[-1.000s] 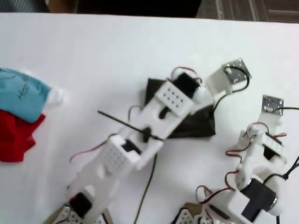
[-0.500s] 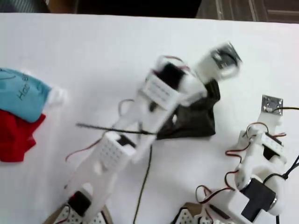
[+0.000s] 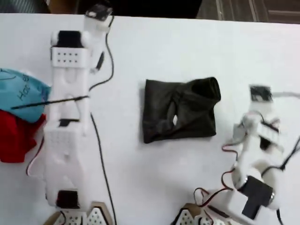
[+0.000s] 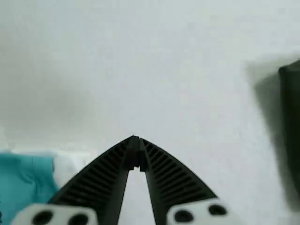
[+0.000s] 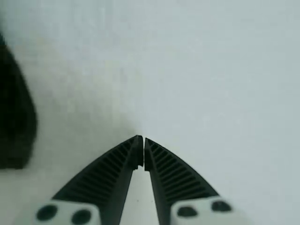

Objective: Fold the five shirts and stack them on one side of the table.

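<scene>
Withdrawal complete: left tool [image 4: 135, 152], clenched and empty, has swung off the black shirt [image 3: 180, 110] to beside the blue shirt [image 3: 21, 93] and red shirt [image 3: 14, 136]. Black shirt lies roughly folded mid-surface [image 3: 187, 47], likely awaiting transfer to that stack. Right tool [image 5: 142, 152] is clenched, empty, near it.

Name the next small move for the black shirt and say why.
Probably open the right gripper and bring it to the black shirt at its nearest edge. That shirt lies bunched in mid-table, apart from the teal shirt and red shirt at the side of the table. The left gripper is also shut and looks farther off.
</scene>
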{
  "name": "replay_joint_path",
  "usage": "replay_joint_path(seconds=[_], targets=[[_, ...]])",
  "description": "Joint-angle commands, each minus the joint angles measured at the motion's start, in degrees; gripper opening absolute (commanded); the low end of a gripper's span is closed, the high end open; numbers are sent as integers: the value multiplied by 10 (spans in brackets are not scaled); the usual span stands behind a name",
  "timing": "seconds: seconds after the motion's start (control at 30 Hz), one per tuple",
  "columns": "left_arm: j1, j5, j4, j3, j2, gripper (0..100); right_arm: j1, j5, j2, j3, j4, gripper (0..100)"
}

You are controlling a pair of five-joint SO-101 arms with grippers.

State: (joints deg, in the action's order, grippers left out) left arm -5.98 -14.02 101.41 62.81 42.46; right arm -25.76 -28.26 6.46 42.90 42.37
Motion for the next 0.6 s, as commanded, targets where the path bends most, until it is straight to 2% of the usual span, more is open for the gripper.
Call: replay_joint_path(seconds=[0.0, 0.1, 0.2, 0.4, 0.47, 0.57], targets=[[-25, -18, 9, -131, -124, 27, 83, -7, -24, -198, 205, 20], [-56, -23, -19, -249, -200, 27, 142, 18, -73, -363, 318, 20], [-114, -22, -90, -404, -275, 27, 191, 21, -124, -500, 383, 20], [-239, -27, -352, -803, -459, 27, 252, 19, -232, -683, 475, 20], [-251, -47, -425, -913, -512, 27, 268, 19, -263, -727, 493, 20], [-248, -50, -488, -1036, -569, 27, 297, 19, -308, -783, 511, 20]])
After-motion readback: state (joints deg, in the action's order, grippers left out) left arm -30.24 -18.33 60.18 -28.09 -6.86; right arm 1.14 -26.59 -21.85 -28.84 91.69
